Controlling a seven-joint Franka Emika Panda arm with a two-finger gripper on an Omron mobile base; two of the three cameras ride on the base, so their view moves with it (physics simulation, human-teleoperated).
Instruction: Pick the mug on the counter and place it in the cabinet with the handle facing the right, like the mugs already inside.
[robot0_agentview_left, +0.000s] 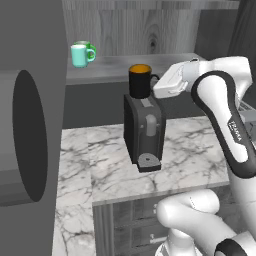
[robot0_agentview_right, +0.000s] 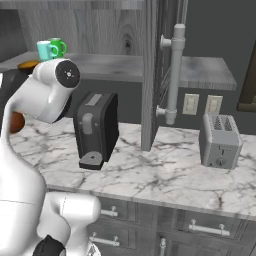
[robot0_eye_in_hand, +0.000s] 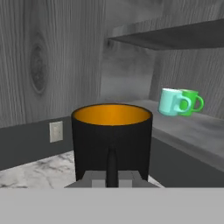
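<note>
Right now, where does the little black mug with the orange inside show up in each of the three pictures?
Left base view: black mug upper centre, above the coffee machine, handle in the gripper.
Right base view: just an orange rim sliver at far left, behind the arm.
Hand view: lower centre, filling the foreground.
Shared landmark: the mint-teal mug on the cabinet shelf.

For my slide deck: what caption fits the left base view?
Gripper holds the black mug by its handle above the coffee machine.
</note>
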